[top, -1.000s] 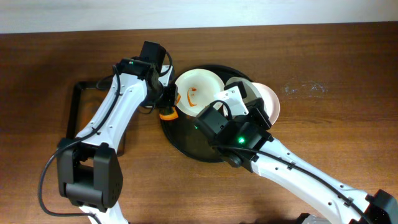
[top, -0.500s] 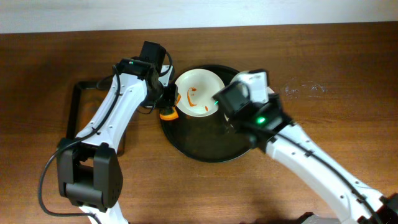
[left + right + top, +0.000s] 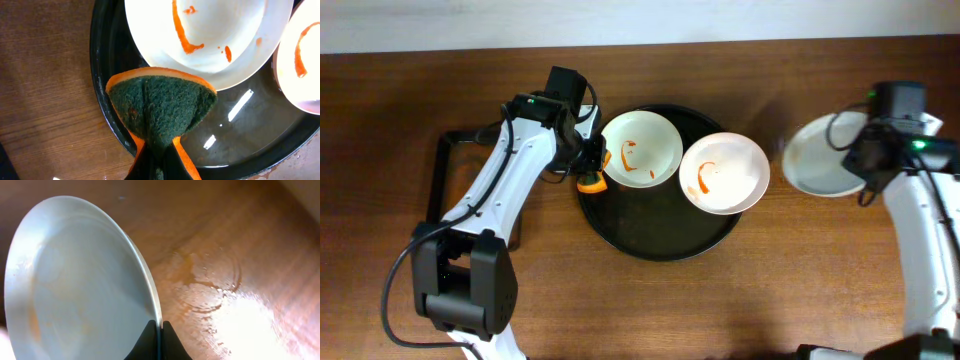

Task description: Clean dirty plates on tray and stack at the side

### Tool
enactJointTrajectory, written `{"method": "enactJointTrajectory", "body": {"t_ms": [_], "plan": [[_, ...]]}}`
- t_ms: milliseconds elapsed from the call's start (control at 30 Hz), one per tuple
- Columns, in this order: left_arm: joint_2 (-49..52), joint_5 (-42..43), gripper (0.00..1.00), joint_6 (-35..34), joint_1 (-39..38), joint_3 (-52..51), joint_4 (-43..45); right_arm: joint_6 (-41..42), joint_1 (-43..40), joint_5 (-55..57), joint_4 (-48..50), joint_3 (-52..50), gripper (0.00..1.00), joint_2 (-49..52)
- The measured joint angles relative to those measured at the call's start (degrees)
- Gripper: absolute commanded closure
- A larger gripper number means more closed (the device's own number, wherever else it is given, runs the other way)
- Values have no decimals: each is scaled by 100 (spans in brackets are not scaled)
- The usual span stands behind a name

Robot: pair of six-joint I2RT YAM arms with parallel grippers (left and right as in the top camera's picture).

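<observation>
The round black tray [image 3: 650, 225] holds a white plate [image 3: 645, 160] and a pale pink plate [image 3: 730, 185], both with orange-red smears. My left gripper [image 3: 582, 168] is shut on an orange and green sponge [image 3: 588, 182] at the tray's left rim, beside the white plate. In the left wrist view the sponge [image 3: 160, 107] hangs over the tray's rim [image 3: 102, 75] and the edge of the white plate [image 3: 210, 35]. My right gripper [image 3: 865, 170] is shut on the rim of the pale blue-green plate [image 3: 820, 155], held tilted over the table right of the tray. That plate [image 3: 80, 280] shows only faint orange traces.
A smaller rectangular black tray [image 3: 445, 170] lies at the far left, partly under my left arm. A wet patch [image 3: 210, 280] marks the wooden table [image 3: 800, 280] beside the held plate. The table's back edge meets a white wall.
My right arm swung from above the tray to the right with the blue-green plate, uncovering the pink plate. My left arm and the sponge have not moved.
</observation>
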Motion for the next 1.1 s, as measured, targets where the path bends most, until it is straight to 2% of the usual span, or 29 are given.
{"method": "enactJointTrajectory", "body": {"t_ms": [267,333,433,500,567,600,633,733,867,967,1100], "plan": [[0,-2,99,0,-46,0,0,0,-706,-450,114,0,96,992],[0,-2,99,0,-59,0,0,-9,-713,-579,210,0,86,1209],[0,-2,98,0,-90,0,0,-205,-713,-1060,374,0,61,1405],[0,-4,94,-2,-118,0,0,-455,-713,-1469,518,2,56,1397],[0,-2,94,-17,-160,0,4,-680,-713,-1928,575,9,56,1397],[0,-2,94,-20,-184,0,9,-782,-710,-2317,575,9,49,1397],[0,-2,94,-20,-195,0,13,-942,-702,-2649,577,9,46,1397],[0,-2,94,-20,-210,0,15,-1403,-612,-3458,540,9,45,1397],[0,0,94,-20,-210,0,17,-1690,-304,-3950,575,-7,46,1397],[0,4,94,-20,-214,0,20,-1786,-7,-4081,807,-142,54,1397],[0,42,94,-20,-273,0,46,-1821,323,-4105,1025,-387,60,1462]]}}
